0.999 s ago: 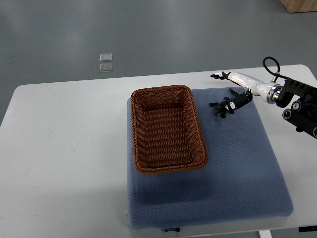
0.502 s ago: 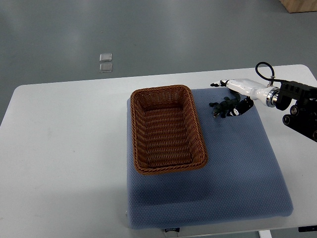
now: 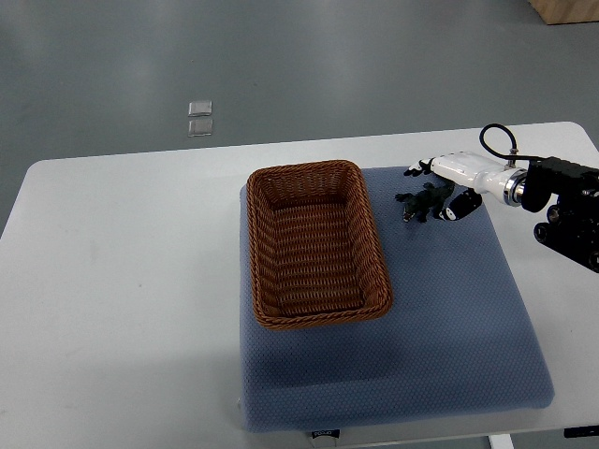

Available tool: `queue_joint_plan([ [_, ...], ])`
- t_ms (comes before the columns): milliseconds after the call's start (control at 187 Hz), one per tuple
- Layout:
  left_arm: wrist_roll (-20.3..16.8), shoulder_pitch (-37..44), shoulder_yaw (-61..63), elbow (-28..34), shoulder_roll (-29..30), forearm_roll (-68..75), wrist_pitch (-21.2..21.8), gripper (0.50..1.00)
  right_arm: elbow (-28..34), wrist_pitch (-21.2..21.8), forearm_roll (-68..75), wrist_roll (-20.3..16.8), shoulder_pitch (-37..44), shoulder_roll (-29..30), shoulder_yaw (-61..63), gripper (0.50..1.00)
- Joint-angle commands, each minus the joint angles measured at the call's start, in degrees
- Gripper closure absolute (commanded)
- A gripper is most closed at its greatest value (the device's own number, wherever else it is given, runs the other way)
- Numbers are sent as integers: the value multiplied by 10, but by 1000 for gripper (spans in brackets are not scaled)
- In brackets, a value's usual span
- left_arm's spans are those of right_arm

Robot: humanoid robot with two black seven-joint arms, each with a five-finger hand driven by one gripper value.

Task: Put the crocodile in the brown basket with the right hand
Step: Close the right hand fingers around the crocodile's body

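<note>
A small dark green toy crocodile (image 3: 418,202) lies on the blue mat (image 3: 449,309), just right of the brown wicker basket (image 3: 315,243), which holds nothing. My right hand (image 3: 436,188) reaches in from the right edge and hovers over the crocodile's right end. Its white palm sits above the toy. One dark fingertip (image 3: 412,171) points past the toy's far side and another (image 3: 453,211) sits on its near side. The fingers are spread and not closed on the toy. The left arm is out of view.
The mat covers the right half of a white table (image 3: 122,281). Two small clear squares (image 3: 199,119) lie on the grey floor beyond the table. The black forearm (image 3: 566,210) hangs over the table's right edge.
The right hand has slid left and down toward the crocodile, and its fingers now bracket the toy's right end. The crocodile and the basket have stayed put.
</note>
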Motion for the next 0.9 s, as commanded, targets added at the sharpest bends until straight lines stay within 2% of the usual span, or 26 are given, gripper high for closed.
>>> queue_joint_plan([
  [0, 0, 0, 0, 0, 0, 0, 0, 500, -1, -4, -1, 0, 1, 0, -7, 679],
  [353, 0, 0, 0, 0, 0, 0, 0, 500, -10, -7, -9, -1, 1, 9, -9, 679],
  [588, 0, 0, 0, 0, 0, 0, 0, 500, -19, -8, -22, -1, 1, 18, -10, 713],
  [893, 0, 0, 0, 0, 0, 0, 0, 500, -31, -9, -35, -2, 0, 28, -14, 715],
])
